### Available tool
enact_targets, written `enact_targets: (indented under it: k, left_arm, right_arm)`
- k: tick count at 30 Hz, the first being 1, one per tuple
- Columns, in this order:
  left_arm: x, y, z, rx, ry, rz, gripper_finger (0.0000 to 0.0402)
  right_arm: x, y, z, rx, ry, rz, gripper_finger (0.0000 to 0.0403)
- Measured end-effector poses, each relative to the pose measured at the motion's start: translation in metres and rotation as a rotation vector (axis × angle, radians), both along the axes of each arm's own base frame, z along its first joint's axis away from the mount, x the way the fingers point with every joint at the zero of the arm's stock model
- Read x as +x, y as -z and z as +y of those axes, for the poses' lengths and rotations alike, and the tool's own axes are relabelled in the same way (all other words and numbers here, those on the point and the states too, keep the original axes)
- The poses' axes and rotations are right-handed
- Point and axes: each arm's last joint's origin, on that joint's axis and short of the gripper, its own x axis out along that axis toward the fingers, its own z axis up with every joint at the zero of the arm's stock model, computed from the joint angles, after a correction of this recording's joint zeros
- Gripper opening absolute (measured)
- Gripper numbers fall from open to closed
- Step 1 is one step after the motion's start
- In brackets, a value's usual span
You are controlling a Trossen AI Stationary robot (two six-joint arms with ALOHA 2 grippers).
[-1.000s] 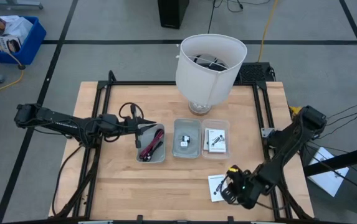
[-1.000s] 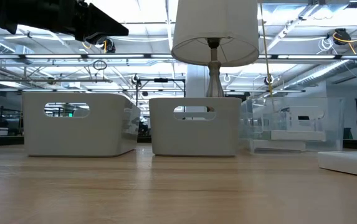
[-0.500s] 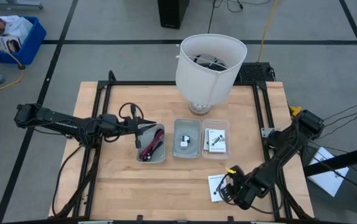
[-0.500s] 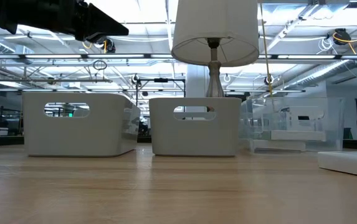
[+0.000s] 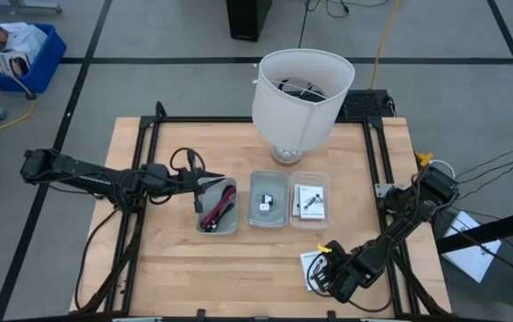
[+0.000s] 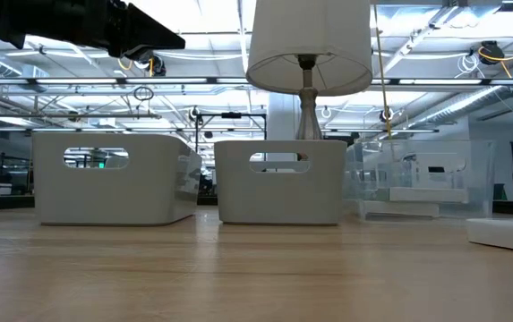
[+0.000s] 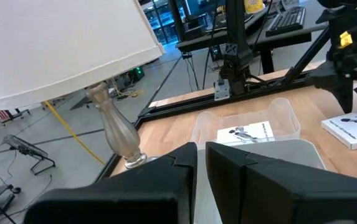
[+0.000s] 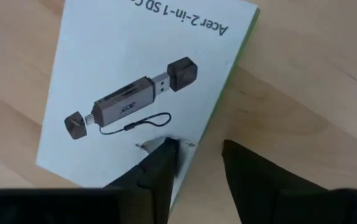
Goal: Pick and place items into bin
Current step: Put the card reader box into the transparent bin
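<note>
A white card packet [image 5: 309, 265] printed with a card reader lies flat on the wood near the table's near right corner and fills the right wrist view [image 8: 134, 81]. My right gripper [image 5: 321, 271] hovers low over it, open, its fingers astride the packet's green edge. Three small bins stand mid-table. The left one [image 5: 217, 207] holds dark-red and black cables. The middle one [image 5: 268, 199] has a tiny black cube and a white block. The clear one [image 5: 311, 200] holds more packets. My left gripper [image 5: 208, 183] is shut and holds nothing above the left bin's far end. My right gripper comes from above, pointing down. One fingertip [image 8: 164, 157] stands on or just above the packet's printed face by its green edge [image 8: 212, 134], and the other finger [image 8: 247, 163] is over bare wood beyond that edge. Whether the fingertip touches the packet, I cannot tell.
A big white lamp [image 5: 301, 89] stands at the table's far middle, right behind the bins. Black frame rails [image 5: 140, 179] run along both table sides. Bare wood lies between the bins and the near edge. In the low view the packet [image 6: 507, 234] shows at the right.
My right gripper has moved a little toward the table's left and lower, coming further over the packet. In the low view the packet's visible end has shifted slightly to the right. My left arm has kept still.
</note>
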Motion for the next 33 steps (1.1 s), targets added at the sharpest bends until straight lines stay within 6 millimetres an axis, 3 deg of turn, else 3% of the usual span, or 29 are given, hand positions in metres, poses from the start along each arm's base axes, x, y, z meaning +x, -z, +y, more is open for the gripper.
enact_targets:
  k: [8, 17, 20, 24, 28, 33]
  left_arm:
    - [0.000, 0.000, 0.000, 0.000, 0.000, -0.001, 0.0042]
    - [0.000, 0.000, 0.000, 0.000, 0.000, -0.001, 0.0042]
    - [0.000, 0.000, 0.000, 0.000, 0.000, -0.002, 0.0042]
    - [0.000, 0.000, 0.000, -0.001, 0.000, -0.003, 0.0042]
    - [0.000, 0.000, 0.000, -0.002, 0.000, -0.003, 0.0042]
    - [0.000, 0.000, 0.000, -0.002, 0.000, -0.002, 0.0042]
  right_arm:
    - [-0.001, -0.009, -0.001, 0.011, -0.106, -0.035, 0.0011]
    - [-0.013, -0.074, -0.028, -0.071, -0.090, -0.308, 0.0003]
    - [-0.020, -0.097, -0.050, -0.153, -0.062, -0.384, 0.0002]
    - [-0.030, -0.118, -0.090, -0.275, -0.006, -0.362, 0.0002]
    - [-0.029, -0.126, -0.127, -0.348, 0.035, -0.285, 0.0001]
    - [-0.010, -0.127, -0.163, -0.334, 0.027, -0.223, 0.0001]
